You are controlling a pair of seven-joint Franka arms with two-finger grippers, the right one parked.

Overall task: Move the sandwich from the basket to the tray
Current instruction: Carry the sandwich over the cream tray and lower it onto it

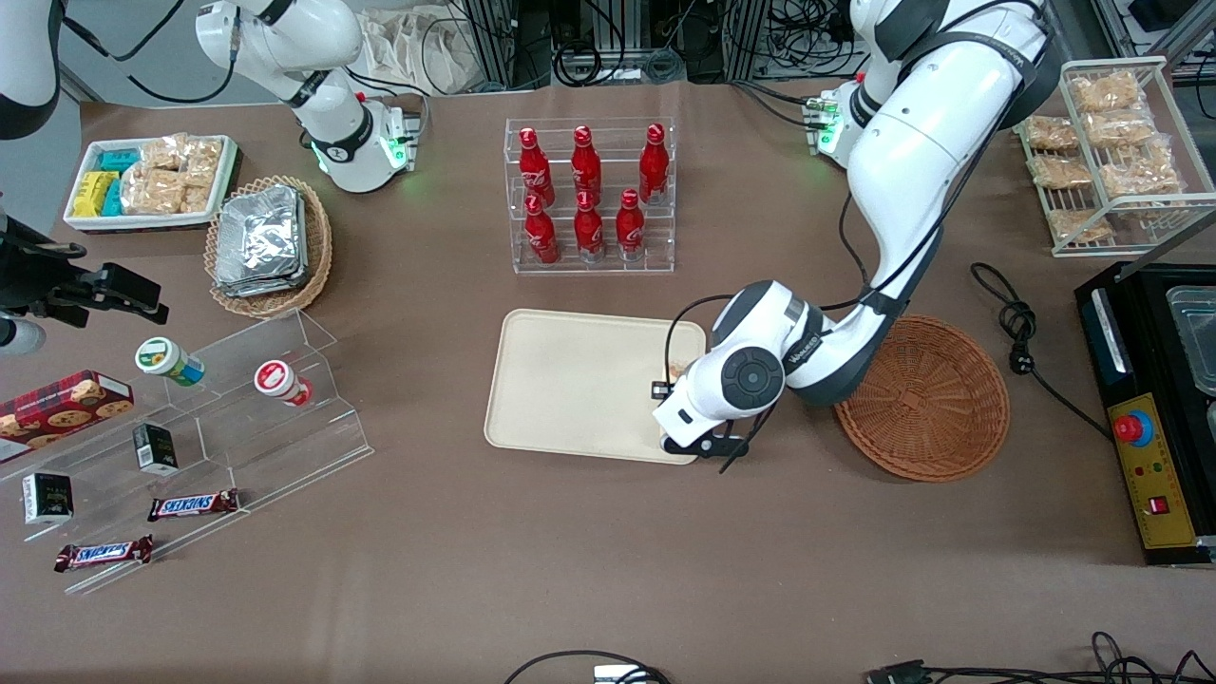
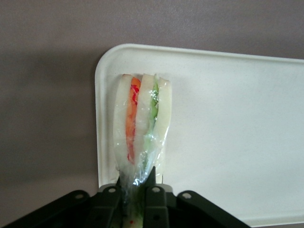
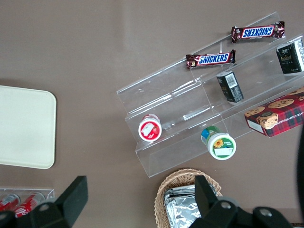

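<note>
The sandwich point(image 2: 142, 118), a wrapped wedge with orange-red and green filling between pale bread slices, is pinched at its narrow end by my gripper point(image 2: 135, 183), which is shut on it. It hangs over a corner of the cream tray point(image 2: 228, 118). In the front view the arm's hand point(image 1: 731, 385) covers the gripper at the tray point(image 1: 570, 380) edge that faces the basket, and only a sliver of the sandwich point(image 1: 676, 369) shows. The round orange-brown basket point(image 1: 926, 399) lies beside the tray, toward the working arm's end, with nothing in it.
A clear rack of red bottles point(image 1: 589, 195) stands farther from the camera than the tray. A tiered acrylic stand point(image 1: 209, 418) with snacks lies toward the parked arm's end. A black cable point(image 1: 1021, 332) and a control box point(image 1: 1154, 418) lie past the basket.
</note>
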